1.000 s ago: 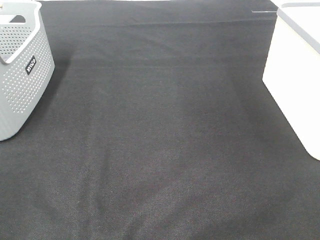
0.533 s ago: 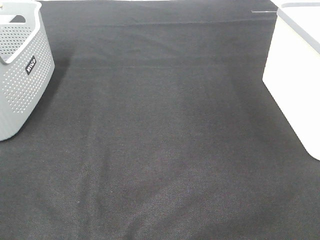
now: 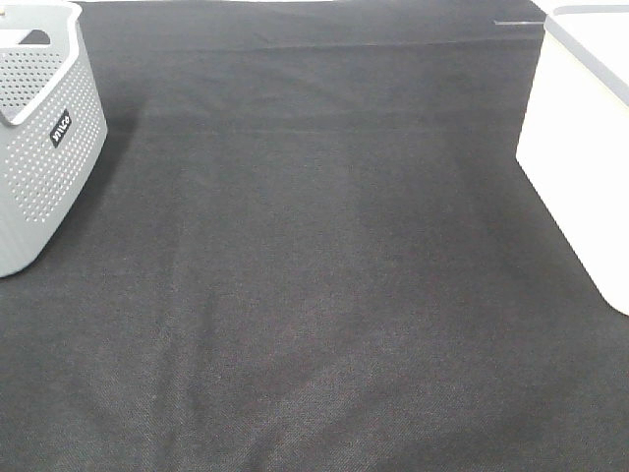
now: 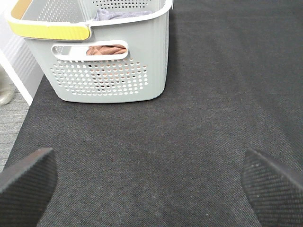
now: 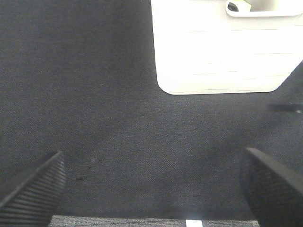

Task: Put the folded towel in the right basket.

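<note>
Black cloth (image 3: 324, 275) across whole table, faintly creased. Grey perforated basket (image 3: 39, 138) at 10 o'clock in overhead view; white basket (image 3: 580, 167) at 2 o'clock. Grey basket holds a brown towel (image 4: 106, 49) behind its handle slot and a grey cloth (image 4: 120, 14) near rim. Left gripper (image 4: 151, 182) fingers spread wide, nothing between. Right gripper (image 5: 154, 187) likewise spread, above bare cloth, white basket ahead.

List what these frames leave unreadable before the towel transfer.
- White basket interior: cut off by the exterior high view's edge; overexposed in the right wrist view.
- Cloth in the grey basket: mostly hidden by its wall, so whether it is folded is unclear.
- Both claws: out of the exterior high view.
</note>
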